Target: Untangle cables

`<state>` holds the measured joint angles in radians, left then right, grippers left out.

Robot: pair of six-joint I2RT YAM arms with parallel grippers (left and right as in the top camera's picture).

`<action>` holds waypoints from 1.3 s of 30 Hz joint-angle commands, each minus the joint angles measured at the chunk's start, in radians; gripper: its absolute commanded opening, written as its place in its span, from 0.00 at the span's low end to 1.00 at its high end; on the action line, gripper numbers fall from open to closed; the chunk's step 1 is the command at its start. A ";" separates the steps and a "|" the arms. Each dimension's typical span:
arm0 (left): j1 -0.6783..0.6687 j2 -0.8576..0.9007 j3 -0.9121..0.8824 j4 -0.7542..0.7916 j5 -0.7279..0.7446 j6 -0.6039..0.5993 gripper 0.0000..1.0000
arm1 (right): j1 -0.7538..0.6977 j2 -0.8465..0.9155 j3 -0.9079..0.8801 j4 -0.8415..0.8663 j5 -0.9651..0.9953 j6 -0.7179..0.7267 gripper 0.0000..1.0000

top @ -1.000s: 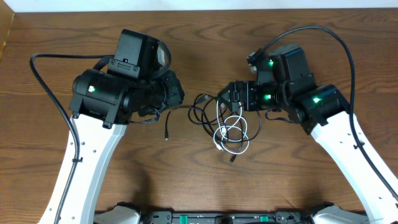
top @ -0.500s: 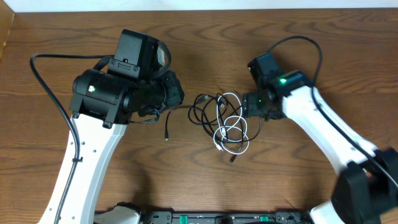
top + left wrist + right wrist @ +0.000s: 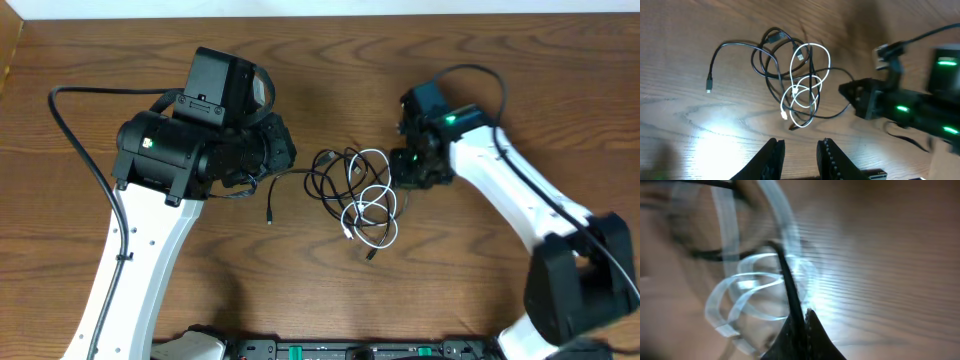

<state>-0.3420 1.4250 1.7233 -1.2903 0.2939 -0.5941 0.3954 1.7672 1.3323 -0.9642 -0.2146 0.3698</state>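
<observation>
1. Since everything sits on one wooden table (image 3: 300, 300), start there: the work is mid-width, closer to the front edge than the back.
2. Left arm (image 3: 160, 160) covers the left half. The right arm (image 3: 510, 190) reaches in from the front-right corner twd centre.
3. Cables (image 3: 355, 190) lie as one loose tangle betw. the two grippers, flat on the wood, loops interlaced. Long axis runs approx. back edge to front edge.
4. Right gripper (image 3: 405, 170) touches the tangle's right-edge side, so the right arm is clearly the nearer one. Wrist view is blurred, but the fingertips (image 3: 802, 327) look pressed together w/ a black cable (image 3: 782, 270) coming out of the tip. I judge it pinched, not certain.
5. Left gripper (image 3: 799, 156) hangs on the tangle's left-edge side, apart from it. Jaws are parted a moderate gap w/ nothing betw. them.
6. White cable (image 3: 810, 45) makes several stacked loops thru the middle, w/ black strands crossing it.
7. One black tail runs out twd the left edge and ends in a small plug (image 3: 708, 90) lying free.
8. Judgement: the next move turns on pulling across the long axis, i.e. the right gripper drawing its strand twd the right edge, w/ the left free to pin the tail or loops as anchor. Risk: the whole bundle drags along instead of opening.
</observation>
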 commanded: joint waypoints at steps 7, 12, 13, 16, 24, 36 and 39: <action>0.004 0.007 -0.005 -0.003 0.008 0.018 0.27 | -0.029 -0.397 0.226 0.205 -0.454 -0.092 0.01; 0.004 0.013 -0.005 -0.003 0.007 0.018 0.28 | -0.029 -0.563 0.230 0.441 -0.423 -0.068 0.01; 0.004 0.017 -0.005 -0.003 0.007 0.018 0.28 | -0.029 -0.590 0.230 0.483 -0.395 -0.045 0.01; 0.004 0.028 -0.005 -0.004 0.008 0.018 0.28 | -0.029 -0.646 0.230 0.589 -0.295 0.037 0.01; 0.004 0.071 -0.005 -0.004 0.008 0.018 0.28 | -0.029 -0.675 0.229 0.663 -0.221 0.080 0.01; 0.004 0.071 -0.005 -0.015 0.048 0.104 0.20 | -0.039 -0.608 0.229 0.755 -0.172 0.658 0.02; 0.004 0.065 -0.005 -0.003 0.174 0.267 0.20 | -0.056 -0.609 0.229 0.716 -0.077 0.658 0.01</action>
<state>-0.3420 1.4963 1.7233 -1.2984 0.3428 -0.5072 0.3592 1.1698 1.5566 -0.2310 -0.3897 0.9253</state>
